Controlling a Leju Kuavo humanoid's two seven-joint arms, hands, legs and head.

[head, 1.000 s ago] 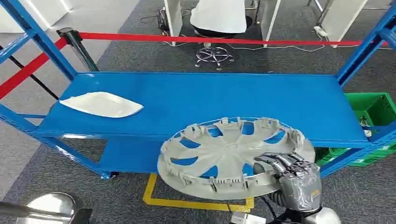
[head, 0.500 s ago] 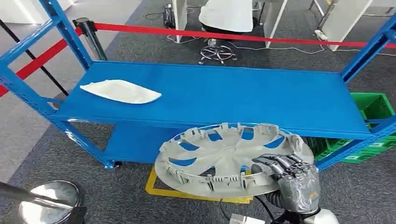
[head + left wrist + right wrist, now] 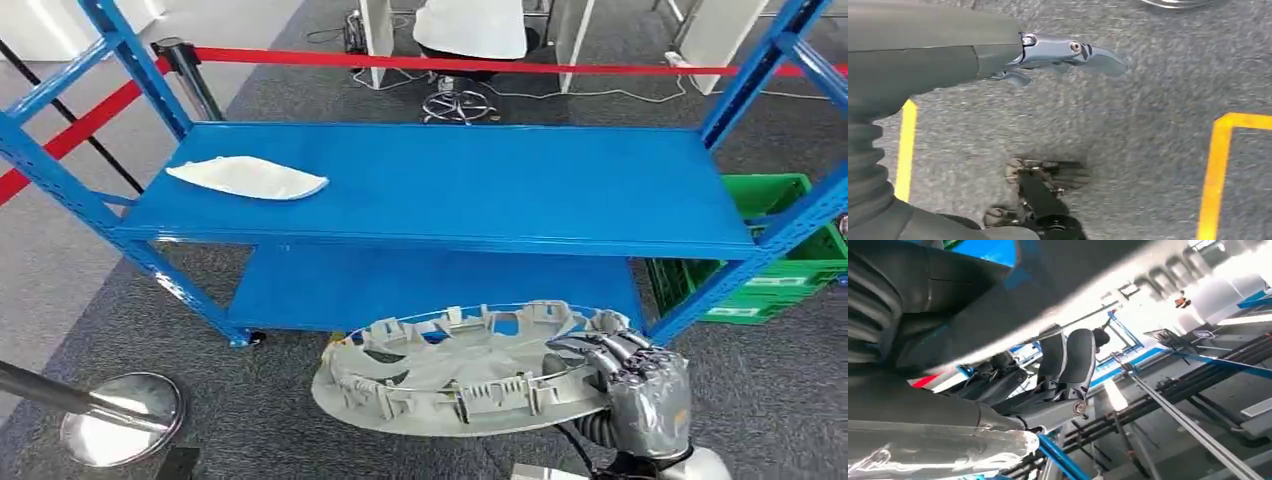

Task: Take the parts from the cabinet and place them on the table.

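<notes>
One grey hubcap (image 3: 470, 365) is what the right robot hand (image 3: 630, 385) has hold of, fingers curled over the rim on its right side, inner face with all the clips and ribs turned up. It's held roughly flat, tilted a little, out in front of the blue shelving rack (image 3: 440, 185) and over the grey carpet, not touching the rack at all. Up on the rack's top shelf, near the left end, lies a white curved part (image 3: 245, 177), well apart from the hubcap.

The left robot hand (image 3: 1058, 52) hangs over the carpet in its wrist view, fingers stretched out straight with nothing in them; looks open to me, though that picture is pretty smeary. Yellow floor tape (image 3: 1215, 175) runs under it.

Other stuff: a green crate (image 3: 790, 245) just right of the rack, a red barrier belt (image 3: 440, 63) behind it, and a chrome stanchion base (image 3: 120, 418) at lower left on the floor.
</notes>
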